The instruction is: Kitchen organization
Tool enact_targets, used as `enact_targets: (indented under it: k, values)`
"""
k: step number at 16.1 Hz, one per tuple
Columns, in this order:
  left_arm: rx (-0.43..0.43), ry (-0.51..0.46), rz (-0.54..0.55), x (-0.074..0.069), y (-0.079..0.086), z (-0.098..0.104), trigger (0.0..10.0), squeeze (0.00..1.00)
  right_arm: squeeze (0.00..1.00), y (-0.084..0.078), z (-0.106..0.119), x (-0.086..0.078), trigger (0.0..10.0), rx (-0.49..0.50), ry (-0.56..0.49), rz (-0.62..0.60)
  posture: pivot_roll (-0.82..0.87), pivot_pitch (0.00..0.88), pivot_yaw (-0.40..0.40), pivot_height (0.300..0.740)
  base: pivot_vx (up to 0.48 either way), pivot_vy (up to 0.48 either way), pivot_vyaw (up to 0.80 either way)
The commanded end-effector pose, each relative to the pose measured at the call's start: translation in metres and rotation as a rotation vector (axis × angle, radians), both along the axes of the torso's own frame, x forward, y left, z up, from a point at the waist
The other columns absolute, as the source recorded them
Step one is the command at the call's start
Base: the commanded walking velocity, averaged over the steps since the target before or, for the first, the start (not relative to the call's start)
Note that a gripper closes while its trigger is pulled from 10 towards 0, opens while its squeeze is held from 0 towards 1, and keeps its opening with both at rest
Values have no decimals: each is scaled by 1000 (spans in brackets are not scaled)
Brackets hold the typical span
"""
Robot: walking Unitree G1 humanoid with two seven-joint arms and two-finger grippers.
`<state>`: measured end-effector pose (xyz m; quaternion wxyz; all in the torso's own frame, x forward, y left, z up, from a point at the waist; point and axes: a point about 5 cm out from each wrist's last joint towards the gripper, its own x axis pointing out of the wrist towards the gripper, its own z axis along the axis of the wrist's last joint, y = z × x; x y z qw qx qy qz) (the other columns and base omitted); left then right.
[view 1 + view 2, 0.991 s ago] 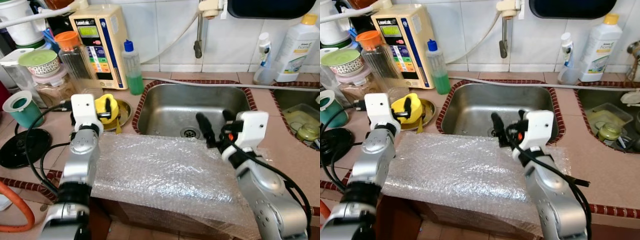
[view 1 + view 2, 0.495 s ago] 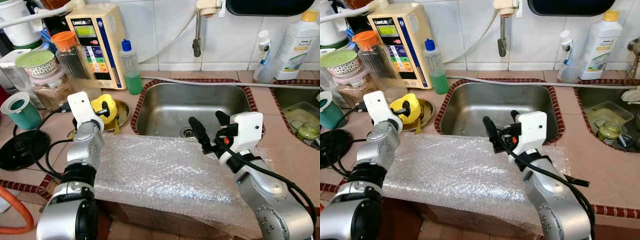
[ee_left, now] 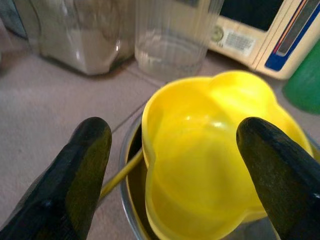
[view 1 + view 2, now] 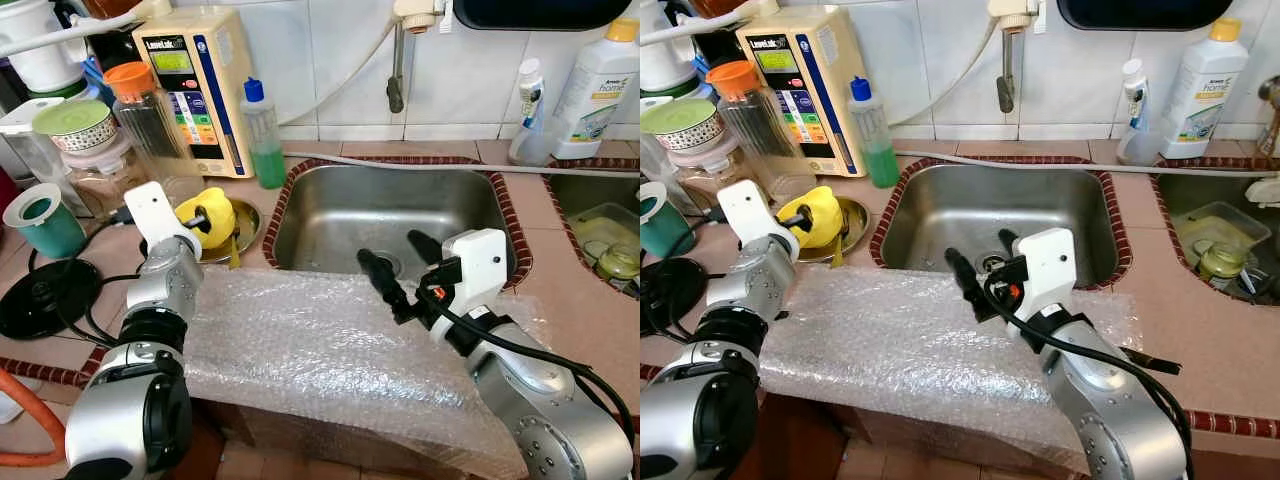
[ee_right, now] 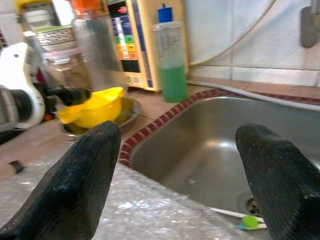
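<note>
**Left gripper lined up on the yellow bowl by the sink**

The yellow bowl [image 4: 205,215] sat inside a shallow metal dish [image 4: 243,222] on the counter [image 4: 573,300], just left of the sink [image 4: 390,215] and in front of a clear jar [image 3: 172,42]. The left gripper [image 3: 175,165] hovered right at it, fingers spread wide to either side of the scalloped rim, not touching it that I could see. The right gripper [image 4: 398,272] hung with fingers apart over the near edge of the sink, above the sheet of bubble wrap [image 4: 340,350] draped across the counter front.

The bowl looked like thin plastic: light, fairly stiff, smooth enough to slip. I'd have pinched one wall at the rim, one finger inside and one outside, since squeezing across the whole bowl might pop it free or drag the loose dish along.
</note>
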<state>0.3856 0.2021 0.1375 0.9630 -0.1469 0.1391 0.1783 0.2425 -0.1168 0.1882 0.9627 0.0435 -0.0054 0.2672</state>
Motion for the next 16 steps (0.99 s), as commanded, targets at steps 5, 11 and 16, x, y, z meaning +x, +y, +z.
enact_targets:
  k: [5, 11, 16]
  values:
    - [-25, 31, -27, 6, 2, 6, 10000, 0, 0, 11, 18, -11, 10000, 56, -50, 148, -108, 0, 163, 740, 0, 0, 0]
    - [-70, 111, -54, 5, -1, -3, 3882, 0, 0, 10, 18, -13, 10000, 55, -45, 152, -119, 0, 174, 740, 0, 0, 0]
    - [-71, 97, -52, 7, 2, 3, 314, 0, 0, 9, 19, -10, 10000, 55, -50, 145, -108, 0, 166, 740, 0, 0, 0]
